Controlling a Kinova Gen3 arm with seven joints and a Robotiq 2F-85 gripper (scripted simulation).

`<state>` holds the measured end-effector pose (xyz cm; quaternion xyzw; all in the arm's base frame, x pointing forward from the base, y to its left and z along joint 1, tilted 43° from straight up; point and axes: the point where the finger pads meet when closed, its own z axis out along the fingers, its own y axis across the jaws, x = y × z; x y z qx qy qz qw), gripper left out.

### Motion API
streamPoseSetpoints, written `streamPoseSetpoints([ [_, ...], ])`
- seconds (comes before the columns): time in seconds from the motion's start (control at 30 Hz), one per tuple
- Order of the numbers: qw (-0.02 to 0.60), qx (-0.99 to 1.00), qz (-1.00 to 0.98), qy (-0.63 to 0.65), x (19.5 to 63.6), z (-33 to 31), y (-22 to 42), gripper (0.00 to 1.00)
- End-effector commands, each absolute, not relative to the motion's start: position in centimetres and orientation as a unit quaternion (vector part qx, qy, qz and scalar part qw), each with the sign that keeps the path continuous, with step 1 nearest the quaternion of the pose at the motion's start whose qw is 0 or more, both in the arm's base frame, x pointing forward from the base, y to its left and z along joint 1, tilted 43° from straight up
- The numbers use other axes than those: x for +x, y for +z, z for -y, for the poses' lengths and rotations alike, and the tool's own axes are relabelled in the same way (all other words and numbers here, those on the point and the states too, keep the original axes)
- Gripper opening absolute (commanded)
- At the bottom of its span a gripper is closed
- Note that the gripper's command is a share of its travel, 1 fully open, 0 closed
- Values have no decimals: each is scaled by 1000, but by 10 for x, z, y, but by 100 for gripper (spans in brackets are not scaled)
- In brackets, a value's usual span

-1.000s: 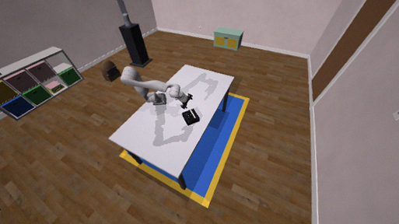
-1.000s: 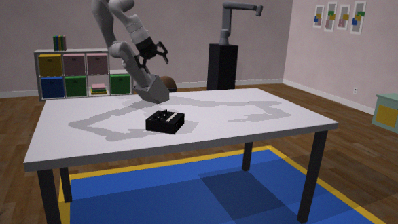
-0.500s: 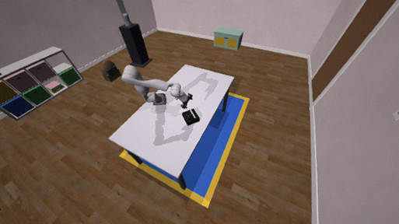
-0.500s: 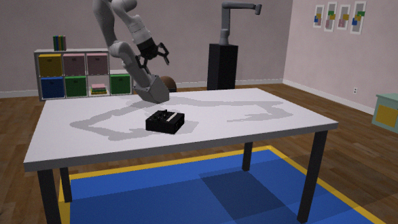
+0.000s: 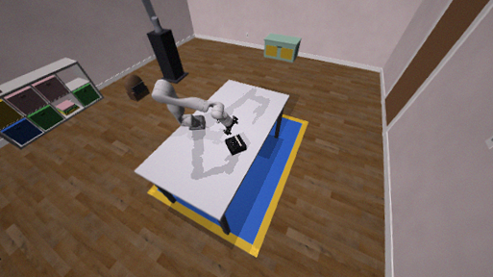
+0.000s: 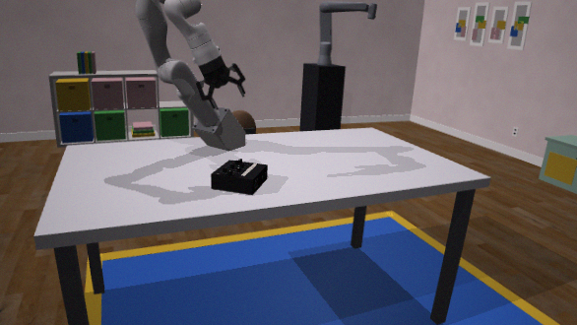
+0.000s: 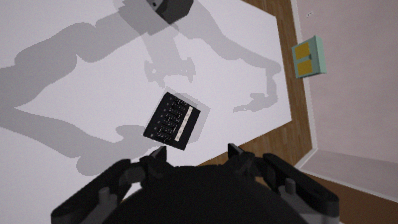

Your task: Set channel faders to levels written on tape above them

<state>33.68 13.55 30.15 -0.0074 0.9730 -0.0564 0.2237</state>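
Observation:
The lighting desk [image 5: 234, 149] [image 6: 231, 184] [image 7: 188, 136] is a small black box standing on the white table [image 5: 174, 168] [image 6: 335, 189] [image 7: 112, 97]. A pale tape strip [image 6: 249, 169] [image 7: 183, 124] runs across its top, with dark faders beside it. The written levels, the scale marks and the cap lines are too small to read, and I cannot tell which fader is the master. My gripper [image 5: 232, 125] [image 6: 229, 100] [image 7: 197, 151] is open and empty. It hangs in the air above the table, clear of the desk, on the arm-base side of it.
The arm's base [image 5: 197, 123] [image 6: 224, 132] [image 7: 172, 10] stands on the table behind the desk. Arm shadows lie across the tabletop. The table's front edge [image 6: 276, 213] is near the desk. A second arm on a black pedestal [image 5: 166, 55] [image 6: 322, 96] stands beyond the table.

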Motion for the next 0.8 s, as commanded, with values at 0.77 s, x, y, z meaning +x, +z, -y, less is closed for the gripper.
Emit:
streamPoseSetpoints([
  [0.77, 226, -2, -970, -88, 340, -132, 293, 100],
])
